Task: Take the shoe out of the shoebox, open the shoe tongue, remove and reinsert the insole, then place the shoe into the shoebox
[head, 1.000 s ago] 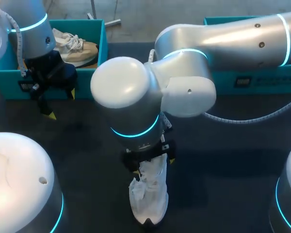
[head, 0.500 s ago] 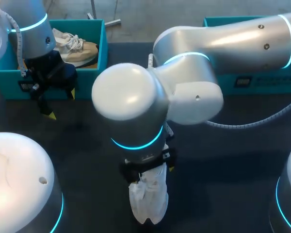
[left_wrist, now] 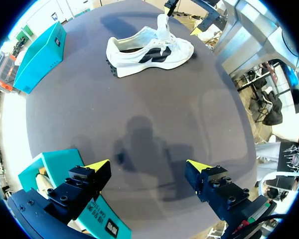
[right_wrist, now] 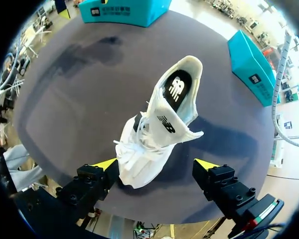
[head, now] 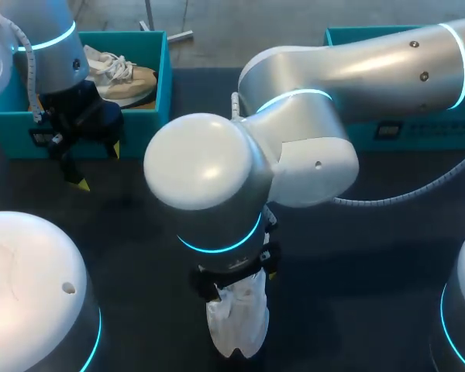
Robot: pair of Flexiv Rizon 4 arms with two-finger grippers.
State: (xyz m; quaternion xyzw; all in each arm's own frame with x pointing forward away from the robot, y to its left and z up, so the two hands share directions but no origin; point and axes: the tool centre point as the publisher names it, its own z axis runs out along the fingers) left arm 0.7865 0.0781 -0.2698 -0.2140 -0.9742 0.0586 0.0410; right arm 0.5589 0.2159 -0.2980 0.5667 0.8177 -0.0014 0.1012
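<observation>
Now the right arm is sitting higher over the bench than a second ago. Its bulky wrist has slid toward the 6 o'clock edge and is covering more of the white shoe, so only the near end of the shoe is showing below it in the head view. The shoe is lying on the bench at about 6 o'clock, much where it was.

In the right wrist view the right pincer is hanging just above the front of the shoe. It is spread wide, one yellow tip on each side of the toe, and it is gripping nothing. The tongue is standing up out of the laces, and the dark insole is lying inside the shoe's opening behind it.

The left arm has not moved. The left pincer is hanging at about 10 o'clock, just in front of the teal shoebox at 11 o'clock, where a second shoe is resting. In the left wrist view the left pincer is wide open and empty over bare bench, with the white shoe well ahead of it. Another teal box is standing at about 2 o'clock, partly behind the right arm.
</observation>
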